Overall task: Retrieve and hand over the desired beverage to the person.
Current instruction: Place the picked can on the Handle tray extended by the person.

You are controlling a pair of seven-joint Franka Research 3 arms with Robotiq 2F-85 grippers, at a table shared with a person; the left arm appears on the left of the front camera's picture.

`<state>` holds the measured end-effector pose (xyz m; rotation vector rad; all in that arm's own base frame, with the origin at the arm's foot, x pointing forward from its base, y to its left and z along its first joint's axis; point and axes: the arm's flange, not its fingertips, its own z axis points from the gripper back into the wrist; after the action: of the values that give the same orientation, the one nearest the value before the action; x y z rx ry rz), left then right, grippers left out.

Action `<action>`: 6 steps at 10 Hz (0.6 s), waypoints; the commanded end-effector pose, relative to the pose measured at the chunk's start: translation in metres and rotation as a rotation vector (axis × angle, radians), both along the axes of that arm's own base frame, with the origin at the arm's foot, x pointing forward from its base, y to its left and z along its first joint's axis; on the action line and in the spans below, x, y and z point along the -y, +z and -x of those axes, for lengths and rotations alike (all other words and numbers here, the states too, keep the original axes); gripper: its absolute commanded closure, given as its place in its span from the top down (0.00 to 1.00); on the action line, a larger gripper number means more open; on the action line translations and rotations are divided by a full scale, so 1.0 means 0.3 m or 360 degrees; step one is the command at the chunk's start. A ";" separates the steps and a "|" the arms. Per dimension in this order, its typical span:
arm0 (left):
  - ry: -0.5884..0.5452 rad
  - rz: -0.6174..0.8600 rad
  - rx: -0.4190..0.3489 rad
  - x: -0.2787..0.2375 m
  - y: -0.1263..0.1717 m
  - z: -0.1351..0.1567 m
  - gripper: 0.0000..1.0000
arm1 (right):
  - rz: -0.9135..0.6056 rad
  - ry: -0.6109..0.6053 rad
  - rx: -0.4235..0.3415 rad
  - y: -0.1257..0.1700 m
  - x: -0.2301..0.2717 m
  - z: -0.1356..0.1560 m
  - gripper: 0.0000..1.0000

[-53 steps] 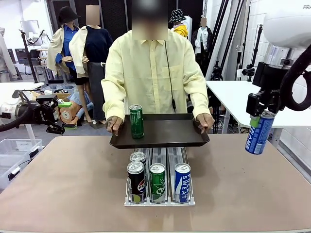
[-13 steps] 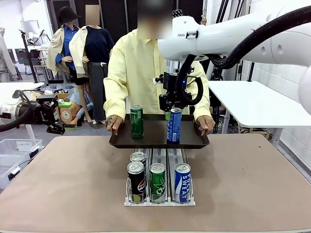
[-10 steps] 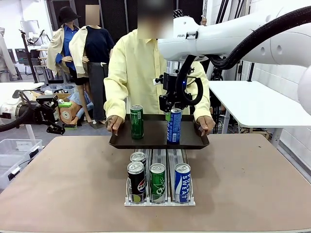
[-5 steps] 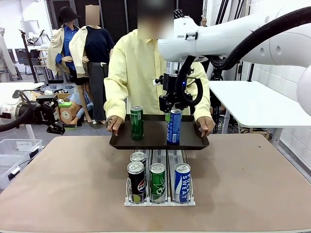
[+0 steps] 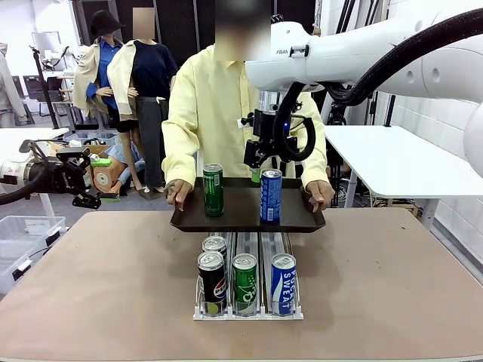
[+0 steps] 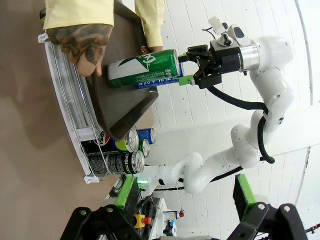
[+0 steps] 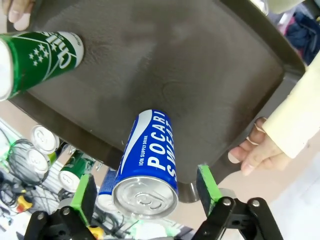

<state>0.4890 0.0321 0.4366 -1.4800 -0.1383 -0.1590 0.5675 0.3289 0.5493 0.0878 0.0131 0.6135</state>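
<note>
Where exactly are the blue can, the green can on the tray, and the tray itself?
blue can (image 5: 271,195), front view, middle of its side.
green can (image 5: 213,190), front view, middle of its side.
tray (image 5: 241,219), front view, bare front rim between the two cans.

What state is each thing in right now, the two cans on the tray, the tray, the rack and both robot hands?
Blue can: upright on the tray, released.
Green can: upright on the tray.
Tray: held level by the person at both ends.
Rack: holds four upright cans.
Right hand: open, above the blue can.
Left hand: open, empty.
</note>
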 end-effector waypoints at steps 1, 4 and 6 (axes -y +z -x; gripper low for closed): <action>0.0004 0.0000 0.0007 -0.005 0.006 0.001 1.00 | 0.0039 0.0004 0.0037 0.043 0.011 0.000 1.00; 0.0004 0.0000 0.0007 -0.005 0.006 0.001 1.00 | 0.0072 0.0000 0.0081 0.096 0.023 0.030 1.00; 0.0004 0.0000 0.0007 -0.005 0.006 0.001 1.00 | 0.0097 0.0028 0.0086 0.112 0.019 0.045 1.00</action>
<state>0.4891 0.0321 0.4366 -1.4800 -0.1383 -0.1589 0.5549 0.3222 0.5814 0.0543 -0.0269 0.6192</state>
